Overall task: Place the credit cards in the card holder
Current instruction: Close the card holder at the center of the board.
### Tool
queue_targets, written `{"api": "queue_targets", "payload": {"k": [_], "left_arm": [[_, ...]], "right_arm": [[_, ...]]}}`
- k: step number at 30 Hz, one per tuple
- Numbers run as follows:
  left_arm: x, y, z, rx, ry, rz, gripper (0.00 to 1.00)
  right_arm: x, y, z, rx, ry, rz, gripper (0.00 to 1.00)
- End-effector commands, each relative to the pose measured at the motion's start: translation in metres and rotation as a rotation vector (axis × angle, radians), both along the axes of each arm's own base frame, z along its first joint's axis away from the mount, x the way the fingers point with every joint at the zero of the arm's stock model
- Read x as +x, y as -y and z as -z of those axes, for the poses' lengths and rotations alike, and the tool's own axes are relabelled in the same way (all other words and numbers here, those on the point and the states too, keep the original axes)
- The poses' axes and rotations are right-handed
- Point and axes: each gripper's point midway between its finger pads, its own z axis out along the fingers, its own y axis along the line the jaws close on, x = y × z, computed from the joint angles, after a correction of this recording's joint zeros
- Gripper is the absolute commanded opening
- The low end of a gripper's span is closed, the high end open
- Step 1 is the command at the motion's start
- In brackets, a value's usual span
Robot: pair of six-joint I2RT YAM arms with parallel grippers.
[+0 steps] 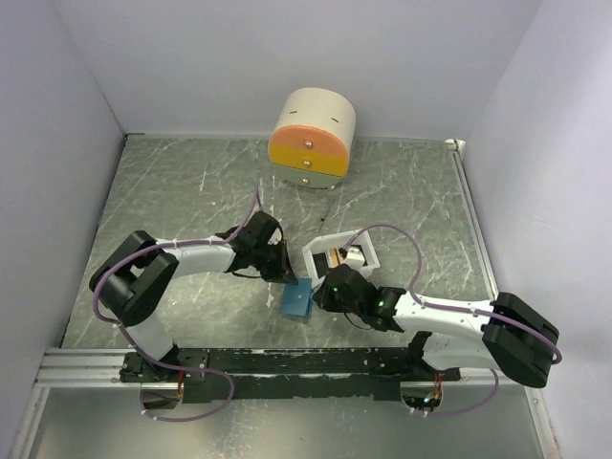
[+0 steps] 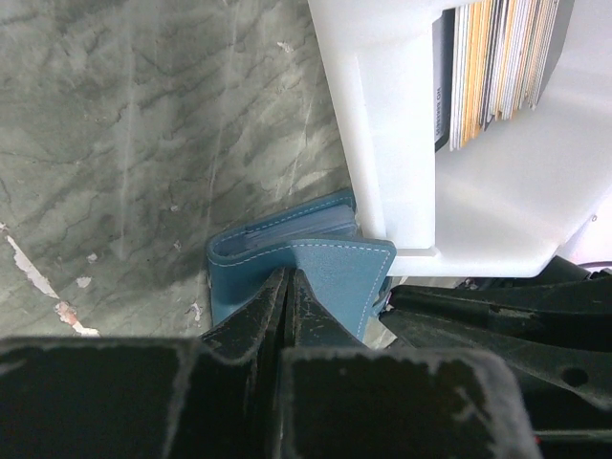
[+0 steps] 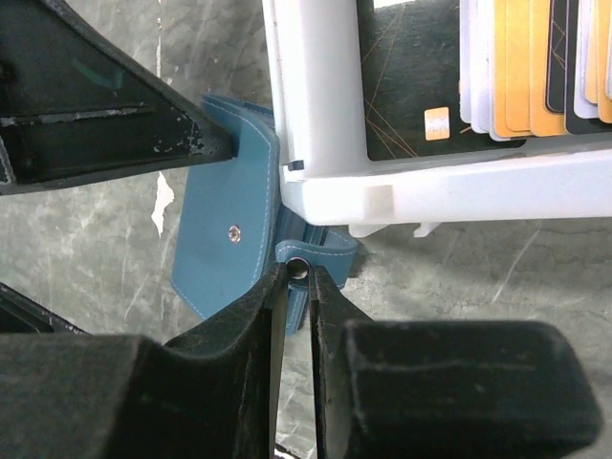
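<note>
Card holder [image 1: 296,300] lay on the table [image 1: 182,191] just below centre of the top view, partly unfolded and touching the lower-left corner of the white tray [image 1: 373,256]. In the right wrist view its light-blue cover [image 3: 225,229] hung open at centre-left, with a small snap stud on the outside face. Left gripper [image 2: 289,279] reached in from the upper left of the top view. Its fingers were pressed together on the edge of the holder's cover flap, with no gap between them in the left wrist view. Right gripper [image 3: 297,273] reached in from the lower right, tips almost closed and pinching the little tab [image 3: 316,256] with the metal snap at its end. Both tools were on the card holder, one from each side. Credit cards [image 3: 521,67] stood on edge in a packed row inside the tray, at the upper right of both wrist views: orange-tan, whitish and dark ones. A dark card with a gold chip faced the right wrist camera. Round cream drawer box [image 1: 311,139] with orange and yellow fronts sat at top centre by the back wall, well apart from the rest.
</note>
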Motion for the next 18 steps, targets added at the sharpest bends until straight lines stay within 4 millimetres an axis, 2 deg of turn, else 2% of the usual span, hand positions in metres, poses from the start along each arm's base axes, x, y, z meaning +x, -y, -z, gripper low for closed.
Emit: {"api": "queue_targets", "payload": {"k": [1,5,8,13,18], "left_arm": [[-0.019,-0.013,0.011,0.06,-0.041,0.001,0.09],[-0.018,-0.011,-0.012,0.053,-0.001,0.0,0.13],[-0.02,-0.012,-0.023,0.048,0.015,-0.001,0.15],[-0.03,-0.02,-0.018,0.064,0.003,-0.005,0.21],[-0.039,-0.018,-0.007,0.068,-0.025,0.016,0.23]], "right_arm": [[0.003,-0.007,-0.011,0.09,0.0,-0.007,0.15],[0.0,-0.008,-0.023,0.13,0.005,-0.007,0.19],[0.003,0.004,-0.02,0.101,0.027,0.017,0.21],[0.003,0.015,-0.007,0.105,0.005,0.008,0.23],[0.0,0.008,-0.002,0.141,-0.014,-0.025,0.27]]}}
